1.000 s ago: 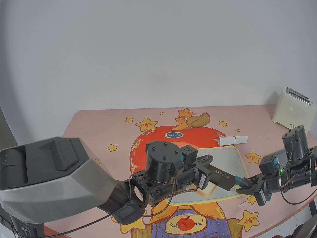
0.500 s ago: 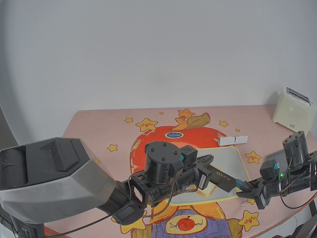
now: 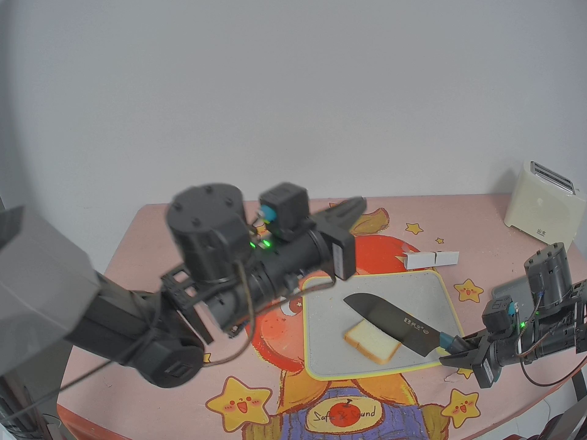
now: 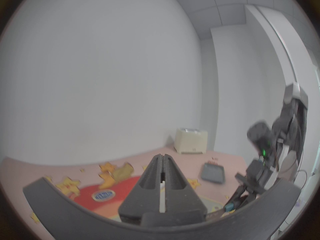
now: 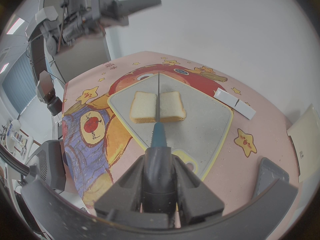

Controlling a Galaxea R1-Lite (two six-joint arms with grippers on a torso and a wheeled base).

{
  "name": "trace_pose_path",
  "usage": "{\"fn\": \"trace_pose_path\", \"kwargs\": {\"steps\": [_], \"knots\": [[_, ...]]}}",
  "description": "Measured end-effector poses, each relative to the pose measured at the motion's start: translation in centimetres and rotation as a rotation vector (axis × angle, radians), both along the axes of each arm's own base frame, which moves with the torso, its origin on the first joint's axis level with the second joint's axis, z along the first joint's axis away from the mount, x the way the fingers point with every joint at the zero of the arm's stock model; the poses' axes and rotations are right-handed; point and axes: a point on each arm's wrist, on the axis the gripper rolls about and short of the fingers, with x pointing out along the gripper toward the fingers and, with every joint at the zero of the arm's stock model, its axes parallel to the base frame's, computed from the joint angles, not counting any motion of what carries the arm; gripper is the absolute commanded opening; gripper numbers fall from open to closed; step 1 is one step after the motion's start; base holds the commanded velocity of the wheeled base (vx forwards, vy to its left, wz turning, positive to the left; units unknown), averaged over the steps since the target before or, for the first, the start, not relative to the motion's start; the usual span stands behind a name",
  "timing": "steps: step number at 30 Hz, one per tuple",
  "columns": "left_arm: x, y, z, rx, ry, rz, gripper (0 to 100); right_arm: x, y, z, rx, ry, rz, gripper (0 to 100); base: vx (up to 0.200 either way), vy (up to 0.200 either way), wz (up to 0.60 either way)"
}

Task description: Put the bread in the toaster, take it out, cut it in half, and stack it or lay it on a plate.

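The bread (image 3: 372, 341) lies flat on the near part of the cutting board (image 3: 422, 288) in the head view, and the part of the slice behind the knife (image 3: 391, 320) is hidden by the dark blade. The knife's long axis slants across the board. Its tip points far and left toward the board's middle, and its teal handle is at the board's near right edge, clamped in the right gripper (image 3: 455, 346). The left gripper (image 3: 354, 204) hangs raised above the table (image 3: 171, 233), over the board's far left corner. It is well apart from the bread, with its fingers pressed together on nothing. A white box (image 3: 431, 259) lies just beyond the board's far edge. The toaster (image 3: 544, 203) stands at the table's far right corner. A grey tray (image 3: 510, 288) lies between the toaster and the right arm.

In the left wrist view the left gripper's two fingers (image 4: 173, 170) meet with only a thin slit between them. Beyond them are the toaster (image 4: 190, 140), the grey tray (image 4: 213, 173) and the other arm holding the teal handle.

In the right wrist view the right gripper's fingers (image 5: 186, 180) close on the knife handle. The blade, seen edge-on, points straight away from the gripper and crosses the middle of the bread (image 5: 143, 106). The slice's long axis lies crosswise to the blade. Whether the slice is cut through cannot be told.
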Motion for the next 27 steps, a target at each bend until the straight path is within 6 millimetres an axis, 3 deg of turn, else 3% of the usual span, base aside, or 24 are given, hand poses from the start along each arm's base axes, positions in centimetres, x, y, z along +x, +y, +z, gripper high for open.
{"fn": "trace_pose_path", "kwargs": {"steps": [4,11,19,27], "knots": [[-2.4,3.7,4.0,-0.054,-0.060,0.027,0,0.4,0.2,0.1,0.002,-0.004,0.001,0,0.000,0.000,0.00],[-7.9,9.9,8.4,-0.143,-0.148,0.047,0,1.4,0.8,0.4,0.006,-0.012,0.005,0,0.000,0.000,0.00],[-9.8,15.3,9.9,-0.161,-0.209,0.154,0,2.5,1.4,0.7,0.009,-0.020,0.005,0,0.000,0.000,0.00],[-10.5,16.4,10.3,-0.172,-0.234,0.184,0,2.9,1.2,0.7,0.008,-0.020,-0.015,0,0.000,0.000,0.00]]}}
